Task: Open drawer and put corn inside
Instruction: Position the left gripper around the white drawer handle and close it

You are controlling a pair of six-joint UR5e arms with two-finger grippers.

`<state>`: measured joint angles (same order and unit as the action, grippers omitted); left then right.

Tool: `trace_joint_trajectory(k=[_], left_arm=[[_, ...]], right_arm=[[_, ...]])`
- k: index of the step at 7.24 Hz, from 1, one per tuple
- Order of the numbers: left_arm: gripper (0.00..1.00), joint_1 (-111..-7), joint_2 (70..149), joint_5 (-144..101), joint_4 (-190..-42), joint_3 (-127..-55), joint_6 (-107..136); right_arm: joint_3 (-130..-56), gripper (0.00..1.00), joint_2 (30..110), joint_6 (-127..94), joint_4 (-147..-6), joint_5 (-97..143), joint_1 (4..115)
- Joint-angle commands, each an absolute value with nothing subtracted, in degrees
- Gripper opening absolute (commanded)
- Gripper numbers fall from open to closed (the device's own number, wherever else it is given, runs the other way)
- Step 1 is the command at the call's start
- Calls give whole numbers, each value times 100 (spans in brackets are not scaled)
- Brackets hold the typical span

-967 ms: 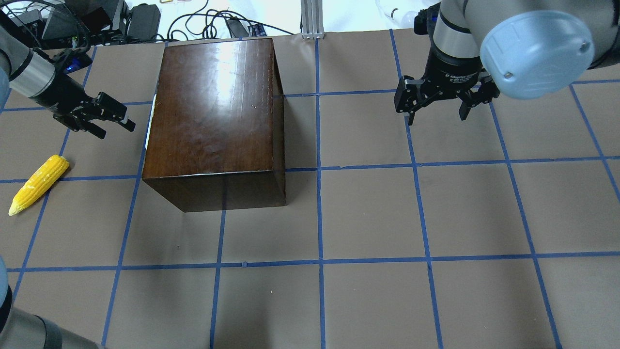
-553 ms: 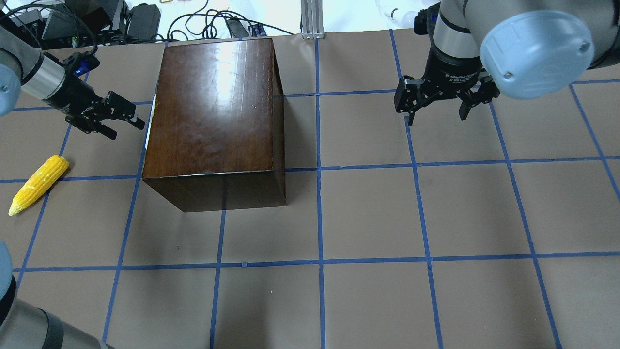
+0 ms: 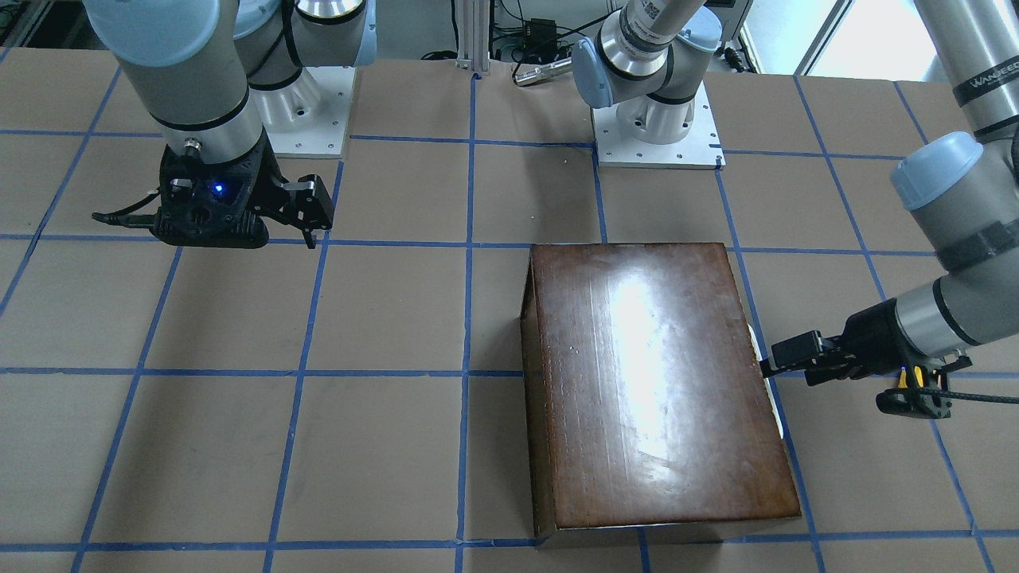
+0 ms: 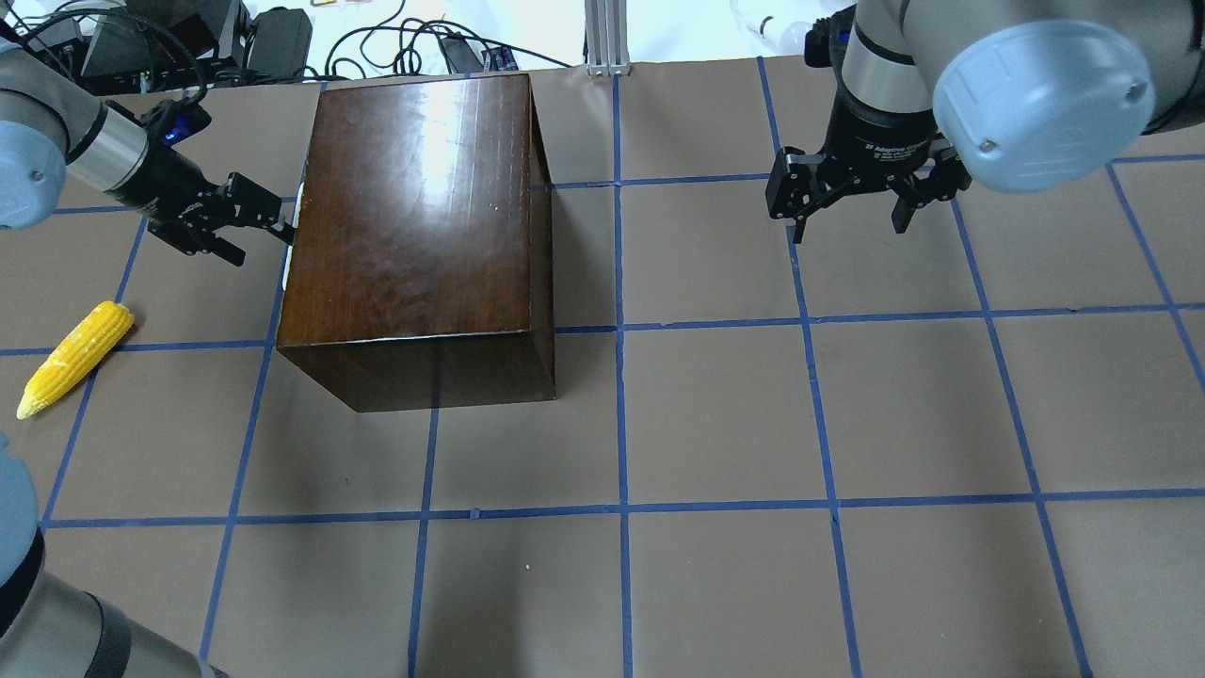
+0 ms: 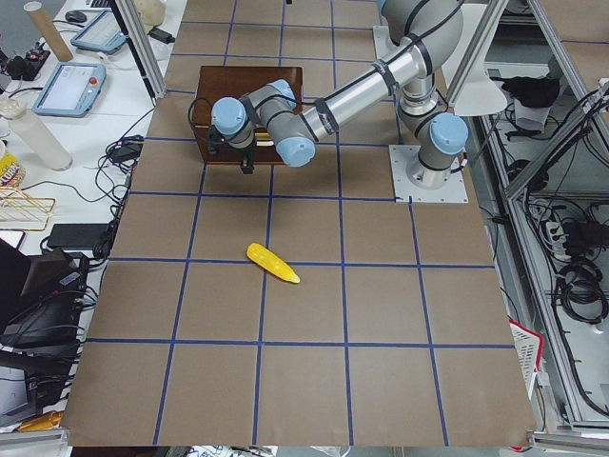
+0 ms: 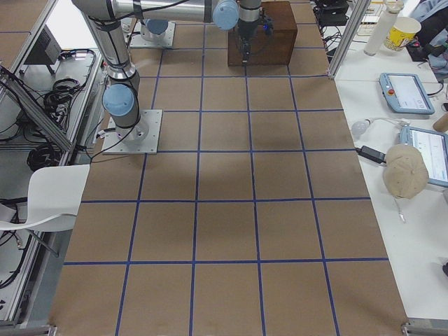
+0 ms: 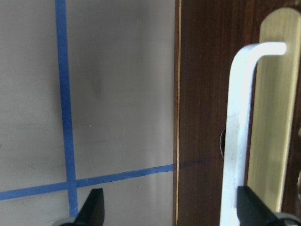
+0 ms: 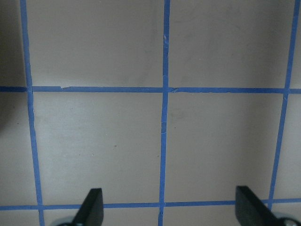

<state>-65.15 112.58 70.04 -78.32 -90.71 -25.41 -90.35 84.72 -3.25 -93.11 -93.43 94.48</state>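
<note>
The glossy dark-brown box (image 4: 414, 217) stands at the table's back left, and its drawer (image 7: 202, 94) is closed in the side facing my left arm. The drawer's white handle (image 7: 240, 132) on a brass plate fills the right of the left wrist view. My left gripper (image 4: 262, 243) is open and empty, just left of that side, one fingertip (image 7: 249, 207) over the handle. The yellow corn (image 4: 75, 358) lies on the table left of the box, apart from my left gripper. My right gripper (image 4: 852, 221) is open and empty above bare table at the back right.
The table (image 4: 715, 414) is brown paper with a blue tape grid. Cables and devices (image 4: 235, 38) lie beyond its far edge behind the box. The box also shows in the front-facing view (image 3: 661, 382), with my left gripper (image 3: 776, 364) at its handle side.
My left gripper has moved right and slightly down, closing on the box's handle side. The right arm, box and corn have not moved.
</note>
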Motion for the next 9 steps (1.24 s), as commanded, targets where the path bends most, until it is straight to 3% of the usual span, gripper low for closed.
trace_joint_trajectory(k=[1, 9], left_arm=[[100, -6557, 11329, 6952, -7770, -9079, -2505], [100, -6496, 11488, 7075, -7699, -8982, -2618]], right_arm=[[-9035, 100, 8473, -325, -9308, -9343, 9448], [-9035, 100, 8473, -325, -9308, -9343, 9448]])
